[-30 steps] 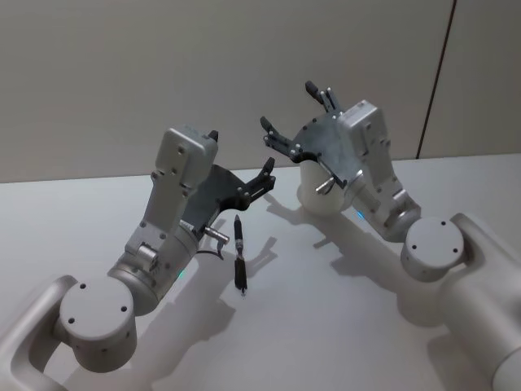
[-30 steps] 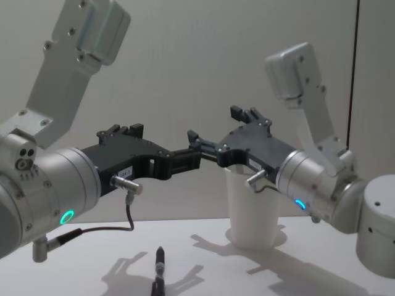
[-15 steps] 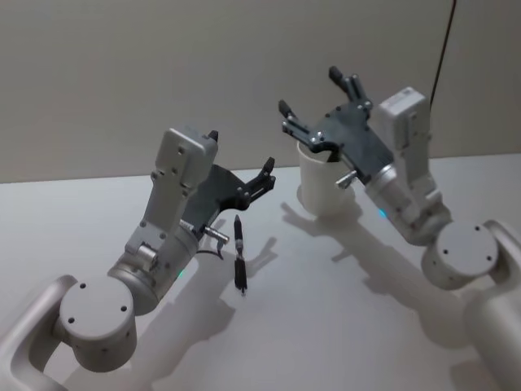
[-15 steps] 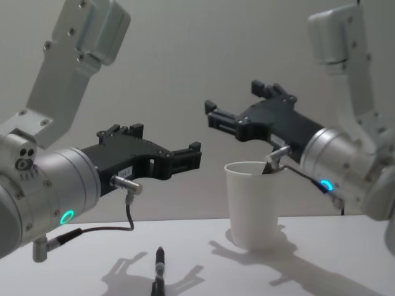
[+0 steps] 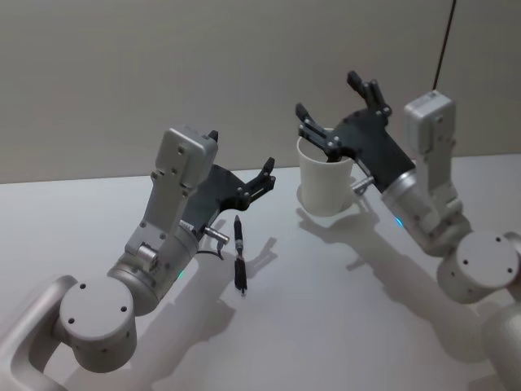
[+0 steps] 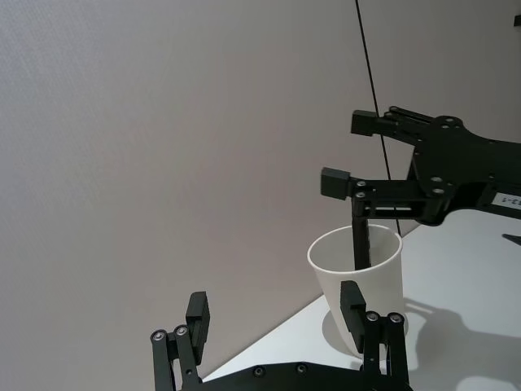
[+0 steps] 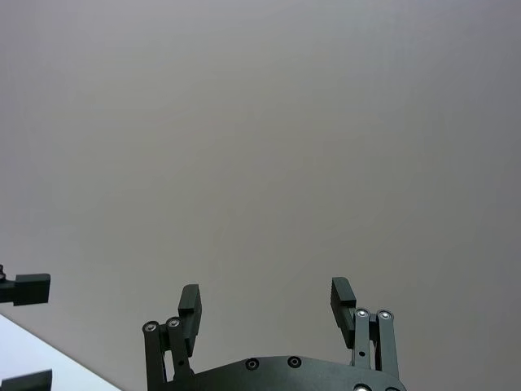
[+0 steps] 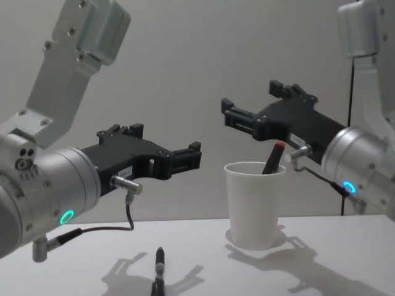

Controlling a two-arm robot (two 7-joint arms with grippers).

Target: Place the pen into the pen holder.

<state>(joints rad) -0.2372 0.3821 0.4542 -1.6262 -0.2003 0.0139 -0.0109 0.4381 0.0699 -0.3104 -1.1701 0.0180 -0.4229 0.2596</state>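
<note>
The pen holder (image 5: 324,187) (image 8: 254,203) (image 6: 358,297) is a white paper cup standing upright at the far middle of the table. A dark pen with a red tip (image 8: 273,158) (image 6: 361,241) leans inside it, its end just above the rim. Another black pen (image 5: 239,254) (image 8: 158,275) lies flat on the table before the left arm. My right gripper (image 5: 327,94) (image 8: 250,102) (image 6: 350,151) (image 7: 265,303) hovers open above and to the right of the cup, holding nothing. My left gripper (image 5: 242,161) (image 8: 166,143) (image 6: 275,314) hangs open above the lying pen, pointing toward the cup.
The white table (image 5: 326,309) reaches to a plain grey wall (image 5: 122,73) close behind the cup. A thin dark cable (image 5: 444,41) runs down the wall at the right. Both arms' large silver bases take up the near corners.
My right gripper has lifted off the cup and drawn back to the right, leaving a pen standing in the cup. The left arm and the lying pen have stayed put.
</note>
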